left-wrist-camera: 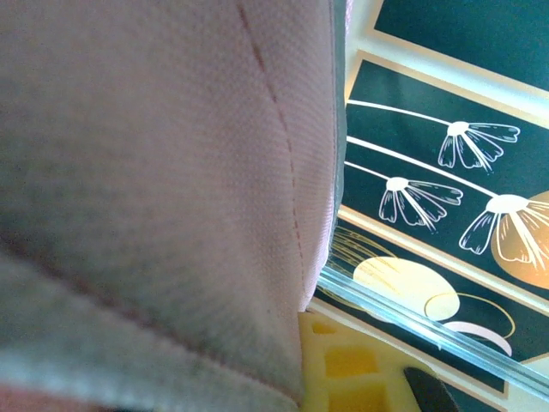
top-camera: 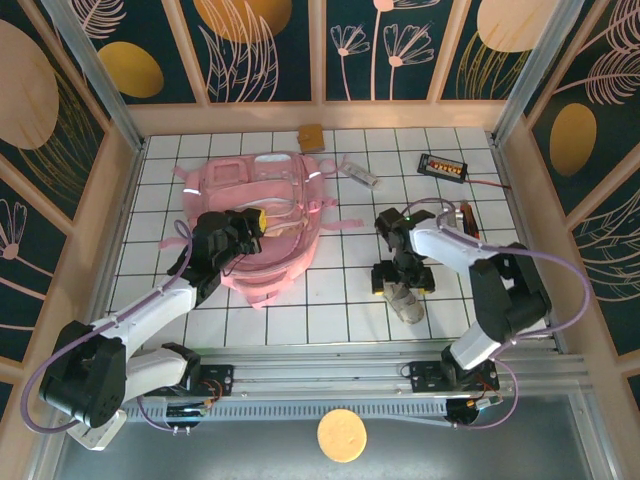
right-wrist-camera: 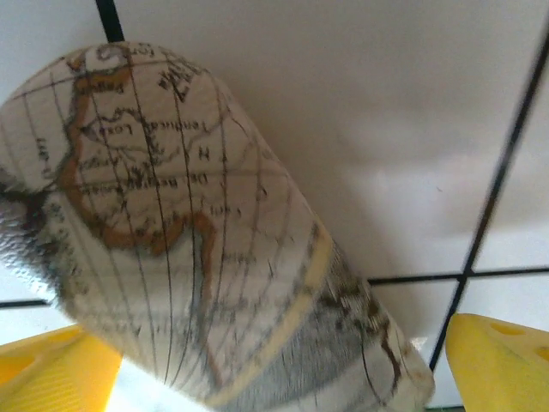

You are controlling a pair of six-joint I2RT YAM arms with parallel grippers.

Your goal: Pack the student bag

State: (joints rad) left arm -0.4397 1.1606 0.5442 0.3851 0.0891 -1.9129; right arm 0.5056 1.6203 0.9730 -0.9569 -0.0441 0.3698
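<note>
Map-printed pencil roll (right-wrist-camera: 197, 240) lying on the gridded table (top-camera: 300, 320), straddled by the wide-open right gripper (top-camera: 402, 283), apparently awaiting a closing grasp and a carry to the pink student bag (top-camera: 230, 185) at the table's left, its edge seemingly pinched by the closed left gripper (top-camera: 255, 218).

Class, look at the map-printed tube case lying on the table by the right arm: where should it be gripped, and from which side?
Probably best: grip the map-printed case across its middle, from above. It lies on its side, so both long rounded flanks are free; the open right pincer has a finger on each side.
</note>
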